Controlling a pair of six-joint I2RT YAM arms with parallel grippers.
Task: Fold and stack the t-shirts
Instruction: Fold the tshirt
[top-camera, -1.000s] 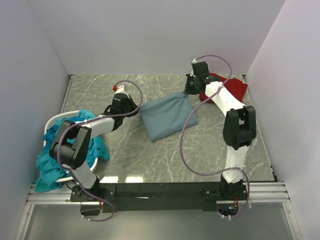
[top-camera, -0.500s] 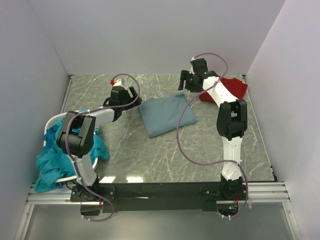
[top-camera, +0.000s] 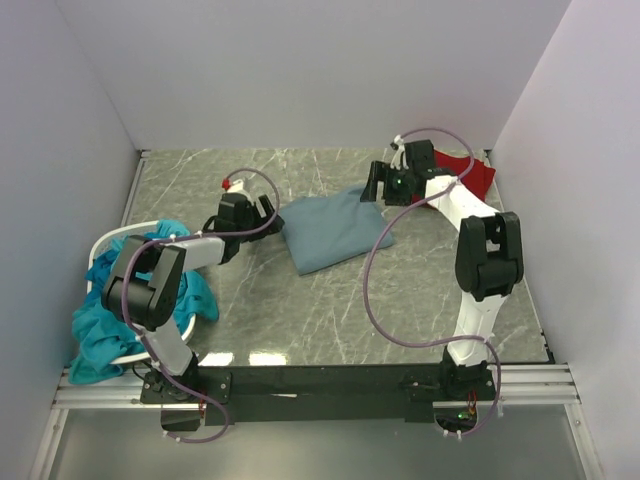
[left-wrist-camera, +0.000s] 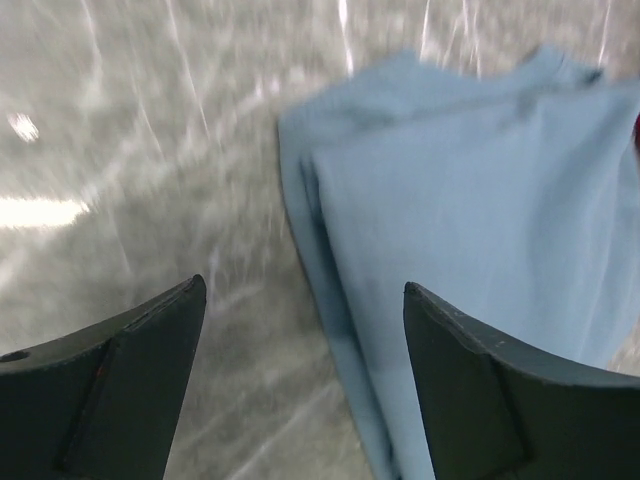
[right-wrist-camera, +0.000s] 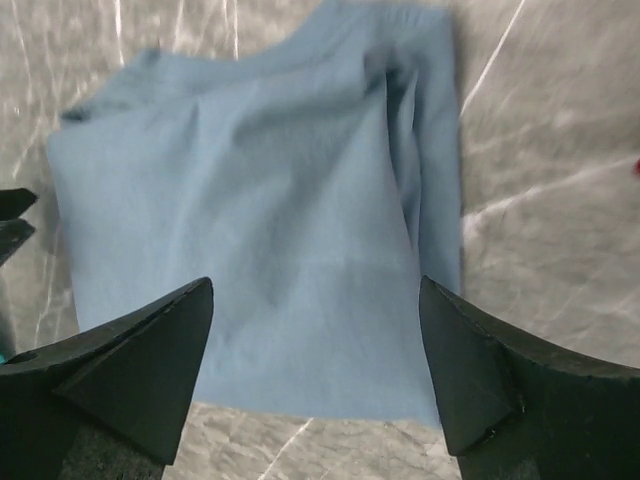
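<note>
Tabletop (top-camera: 330, 320): grey-green marbled surface, walled on three sides.
Slate-blue t-shirt (top-camera: 335, 232): folded into a rough rectangle and lying flat near the middle of the tabletop, between the two claws. The left wrist view shows stacked fold edges along one side. The right wrist view shows soft creases near one corner.
Left claw (left-wrist-camera: 302, 290): jaws spread wide with nothing between them. It hangs over the slate-blue t-shirt's left edge, with bare tabletop under one finger and cloth under the other. Whether it touches the cloth cannot be told.
Right claw (right-wrist-camera: 315, 285): jaws spread wide and gripping nothing. It sits at the slate-blue t-shirt's far right corner and looks down across the cloth.
Red t-shirt (top-camera: 480, 176): in the far right corner of the tabletop, behind the right arm and partly hidden by it. It lies apart from the slate-blue t-shirt.
Teal t-shirts (top-camera: 100, 335): an unfolded heap in the white basket (top-camera: 120, 232) at the left edge, spilling over its near side.
</note>
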